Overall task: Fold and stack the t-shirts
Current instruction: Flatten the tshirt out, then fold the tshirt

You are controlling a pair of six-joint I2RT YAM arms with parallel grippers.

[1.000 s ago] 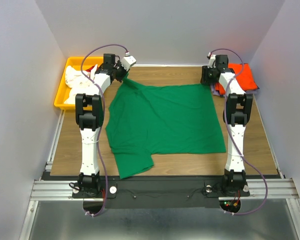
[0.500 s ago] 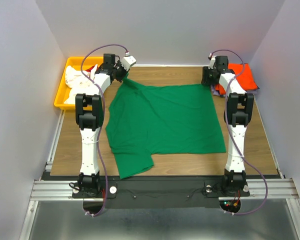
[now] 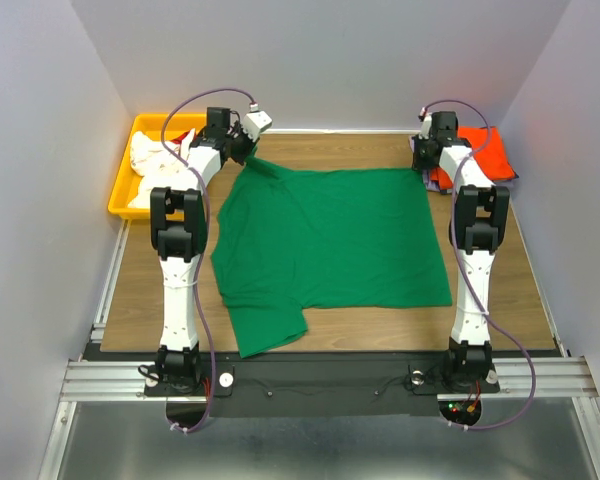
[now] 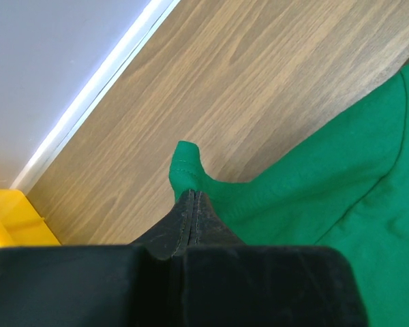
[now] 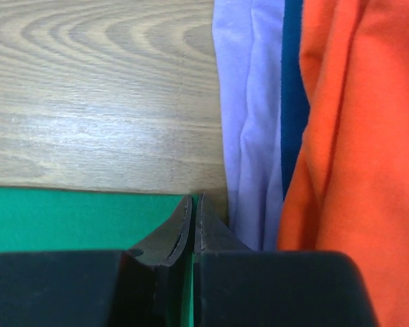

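A bright green cloth t-shirt [image 3: 330,235] was pictured spread nearly flat across the brown wood-grain table [image 3: 320,148], one sleeve trailing toward the near edge, in what was judged to be the start of a fold. Its far left corner was drawn into a small peak between the tightly closed fingers of the left gripper [image 4: 193,197]. The right gripper [image 5: 193,201] was clamped on the far right corner, with a sliver of green visible between its black pads. Just beside that corner lay a folded orange cloth shirt [image 5: 354,136] and a pale lavender cloth shirt [image 5: 249,122], with a dark blue layer between their edges. A yellow plastic bin [image 3: 123,190] holding white garments stood at the far left. For the step to be done well, it was judged, both corners would have to be lifted together and level. The far edge would have to be held taut and carried squarely toward the near hem, with the lavender cloth left uncaught by the right pinch.
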